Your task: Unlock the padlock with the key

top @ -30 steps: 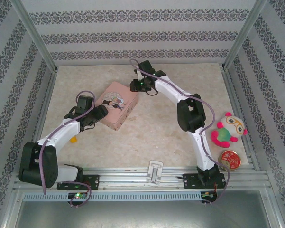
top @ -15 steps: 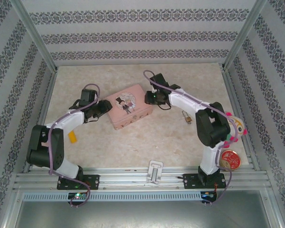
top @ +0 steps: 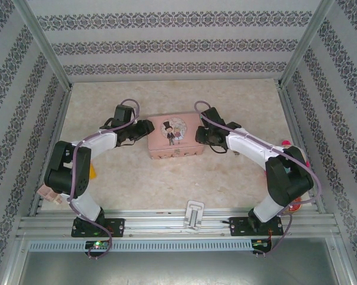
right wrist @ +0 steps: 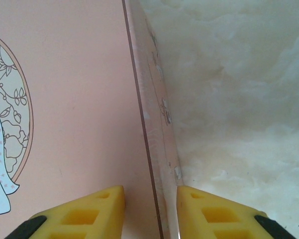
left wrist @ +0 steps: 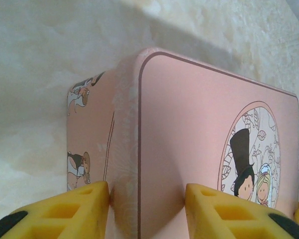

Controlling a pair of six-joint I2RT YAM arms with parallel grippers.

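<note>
pink tin (top: 174, 138) at middle of worktop (top: 226, 107), left claw (left wrist: 147, 211) at tin's left end, half-closed astride the lid edge, right claw (right wrist: 150, 211) at tin's right end, narrow astride the edge, real grip can't tell, padlock and key whereabouts can't tell

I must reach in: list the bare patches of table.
Free: the far strip between the pink tin and the back wall; the near patch between the tin and the front rail. Crowded: the tin's ends, where the left hand and right hand grip it.
</note>
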